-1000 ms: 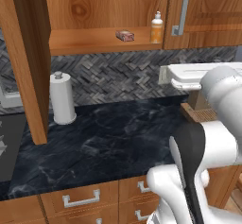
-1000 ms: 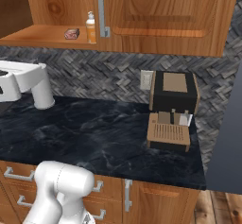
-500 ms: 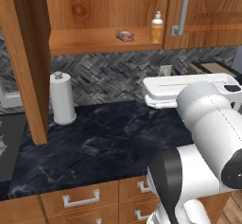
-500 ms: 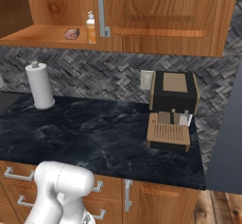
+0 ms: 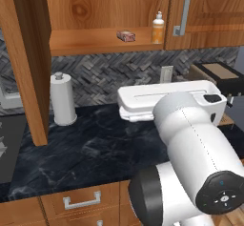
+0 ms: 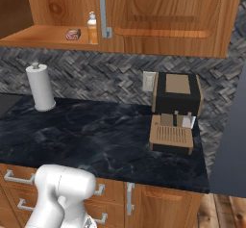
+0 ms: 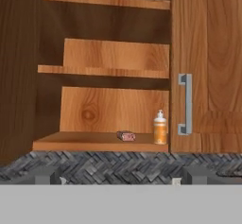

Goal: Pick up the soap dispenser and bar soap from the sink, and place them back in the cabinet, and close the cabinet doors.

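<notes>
The soap dispenser stands upright on the lowest shelf of the cabinet, at the shelf's right end. The bar soap lies a little to its left. The left cabinet door hangs open. The right cabinet door is shut, its silver handle next to the bottle. My gripper faces the shelf from a distance, open, with nothing between its fingertips.
A white paper-towel roll stands on the dark marble counter under the open door. A coffee machine sits at the counter's right. My white arm stretches across above the counter. A black patch shows at far left.
The arm has swung: its white link has slid leftward across the left base view and has left the right base view. The soap items and doors have not moved.
</notes>
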Tool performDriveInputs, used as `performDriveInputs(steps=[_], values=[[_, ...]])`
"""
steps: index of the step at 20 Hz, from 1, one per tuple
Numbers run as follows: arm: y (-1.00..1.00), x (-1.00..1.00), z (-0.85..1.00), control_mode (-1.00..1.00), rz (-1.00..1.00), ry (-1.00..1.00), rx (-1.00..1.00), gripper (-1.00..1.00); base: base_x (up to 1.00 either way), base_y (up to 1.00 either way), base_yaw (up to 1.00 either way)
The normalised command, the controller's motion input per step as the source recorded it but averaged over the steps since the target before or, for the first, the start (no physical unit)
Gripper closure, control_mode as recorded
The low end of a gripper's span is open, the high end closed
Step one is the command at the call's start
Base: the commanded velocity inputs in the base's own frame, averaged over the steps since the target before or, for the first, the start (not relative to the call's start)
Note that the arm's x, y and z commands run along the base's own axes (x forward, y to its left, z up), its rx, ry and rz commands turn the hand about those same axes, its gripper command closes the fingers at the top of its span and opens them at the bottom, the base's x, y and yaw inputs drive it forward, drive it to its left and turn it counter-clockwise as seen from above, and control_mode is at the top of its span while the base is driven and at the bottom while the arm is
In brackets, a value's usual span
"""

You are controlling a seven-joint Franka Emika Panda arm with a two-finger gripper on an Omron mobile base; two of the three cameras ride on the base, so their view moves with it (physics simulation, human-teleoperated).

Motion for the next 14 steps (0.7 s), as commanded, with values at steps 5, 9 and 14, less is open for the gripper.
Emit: performDriveInputs(steps=[5, 9, 14], values=[[0.37, -0.16, 0.0, -1.0, 0.19, 0.0, 0.0, -1.0, 0.0, 0.0, 0.0], [0.45, -0.03, 0.0, -1.0, 0.17, 0.0, 0.0, -1.0, 0.0, 0.0, 0.0], [0.5, -0.16, 0.0, -1.0, 0.13, 0.01, 0.0, -1.0, 0.0, 0.0, 0.0]])
